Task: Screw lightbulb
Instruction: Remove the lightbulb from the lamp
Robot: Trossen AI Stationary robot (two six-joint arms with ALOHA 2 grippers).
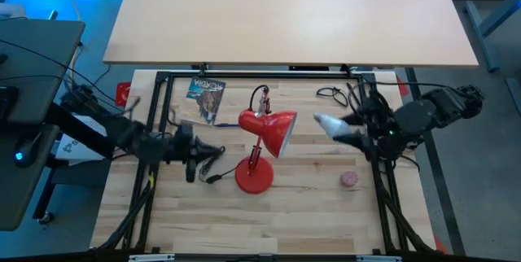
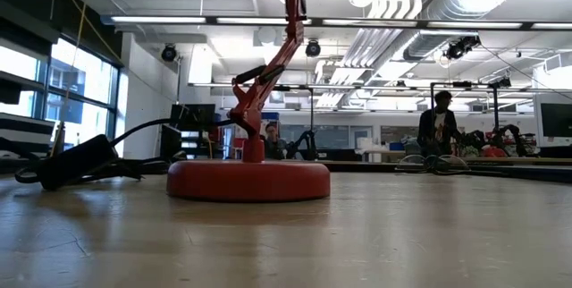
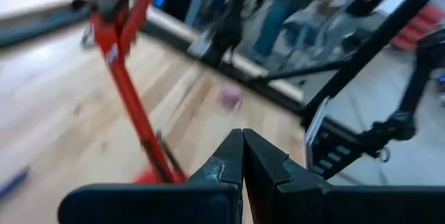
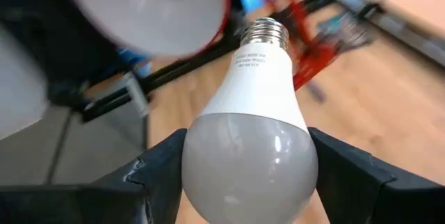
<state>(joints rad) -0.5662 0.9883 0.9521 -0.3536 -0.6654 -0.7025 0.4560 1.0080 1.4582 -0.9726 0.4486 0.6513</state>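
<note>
Robotics lab: exposed ducts [image 2: 447,33], workstations [image 2: 554,122]

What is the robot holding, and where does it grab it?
The right tool holds the lightbulb by its round glass end; the left tool is shut on nothing.

The left arm reaches in from nine o'clock, its tool [image 1: 195,152] pointing toward three o'clock with both fingers pressed together (nothing between them). The right arm comes in from three o'clock, wrist angled toward nine; its tool [image 4: 247,161] clamps the lightbulb [image 4: 249,140] by the globe.
</note>
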